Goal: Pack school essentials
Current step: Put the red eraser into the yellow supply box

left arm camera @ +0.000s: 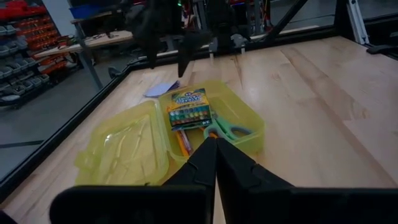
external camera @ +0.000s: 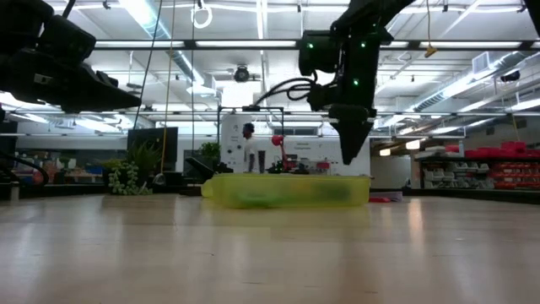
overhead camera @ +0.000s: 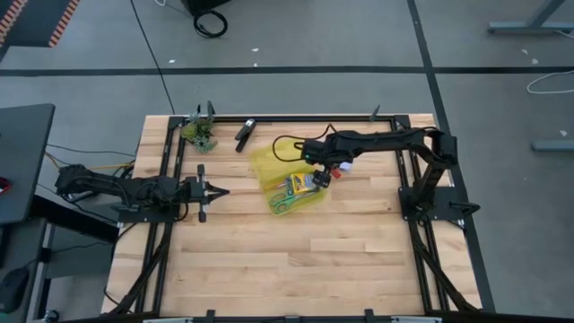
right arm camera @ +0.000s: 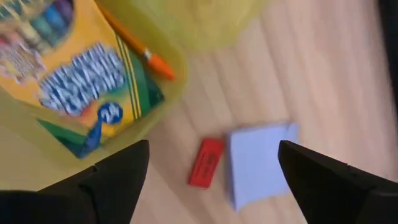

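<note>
Now, near to far across the counter (overhead camera: 296, 260):

Left gripper (overhead camera: 215, 189): held still well above the wood at the counter's left side, well apart from the case, jaws clenched on nothing, tips aimed toward the yellow case.

Yellow case (overhead camera: 316, 205): translucent, lying open near the counter's middle, its lid (left arm camera: 127, 144) flat beside the tray on the side toward the counter's back edge.

Crayon box (left arm camera: 189, 107): green and yellow, lying flat in the tray, long axis running along the tray's length.

Scissors (left arm camera: 227, 130): green handles, in the tray just beside the crayon box, at the tray's end toward the counter's front.

Orange pencils (left arm camera: 182, 142): lying lengthwise in the tray, partly under the crayon box; one tip shows past the box (right arm camera: 143, 53).

Right gripper (overhead camera: 330, 173): hangs just beside the case's right edge, above the eraser and notepad, jaws released and spread wide, holding nothing, pointing straight down.

Red eraser (right arm camera: 206, 163): on bare wood outside the case, just beside the notepad, long axis roughly parallel to the notepad's near edge.

Pale blue notepad (right arm camera: 258, 160): flat on the wood, outside the case.

Black clip-like object (overhead camera: 245, 133): near the back rail, tilted diagonally.

Green clump (overhead camera: 201, 133): at the back left corner.
</note>
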### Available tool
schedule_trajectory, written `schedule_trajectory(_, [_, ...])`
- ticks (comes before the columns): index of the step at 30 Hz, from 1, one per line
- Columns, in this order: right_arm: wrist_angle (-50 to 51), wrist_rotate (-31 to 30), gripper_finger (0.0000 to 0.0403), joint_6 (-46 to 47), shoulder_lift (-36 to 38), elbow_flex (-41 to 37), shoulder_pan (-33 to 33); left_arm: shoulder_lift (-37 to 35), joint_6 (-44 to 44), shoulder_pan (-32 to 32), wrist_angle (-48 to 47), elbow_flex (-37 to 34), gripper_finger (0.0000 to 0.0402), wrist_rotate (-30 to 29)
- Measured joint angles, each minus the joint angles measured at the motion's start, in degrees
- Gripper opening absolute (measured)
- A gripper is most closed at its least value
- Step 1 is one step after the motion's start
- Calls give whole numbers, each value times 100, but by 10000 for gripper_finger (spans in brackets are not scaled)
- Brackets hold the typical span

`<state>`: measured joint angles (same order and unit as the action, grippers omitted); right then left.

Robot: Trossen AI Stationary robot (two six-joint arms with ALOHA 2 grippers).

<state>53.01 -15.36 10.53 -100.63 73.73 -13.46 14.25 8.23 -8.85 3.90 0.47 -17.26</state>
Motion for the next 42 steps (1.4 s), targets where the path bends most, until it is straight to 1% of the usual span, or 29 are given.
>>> schedule_trajectory(6, [105,371,338,1335,-1,-240,-67,-1,0,-1,-2,0,13,-2])
schedule_trajectory(9, [85,410,323,1951,-1,-349,-71,0,0,1,-2,0,9,-2])
schedule_trajectory(15, [5,414,291,2417,-1,-699,-69,-1,-7,1,-2,0,17,-2])
schedule_trajectory(19, [-245,561,275,2642,-1,-919,-67,-1,-9,0,-1,0,22,-2])
schedule_trajectory(27, [-755,644,259,2723,-1,-1268,-112,-1,-13,-1,2,0,11,-2])
schedule_trajectory(32, [-1102,627,255,2661,-1,-1499,-240,-1,-15,1,2,0,13,-2])
schedule_trajectory(37, [-1122,527,255,2525,-1,-1575,-376,-1,-17,1,4,0,20,-2])
schedule_trajectory(42, [-1125,532,255,2256,-1,-1575,-457,-1,-17,1,4,0,12,-2])
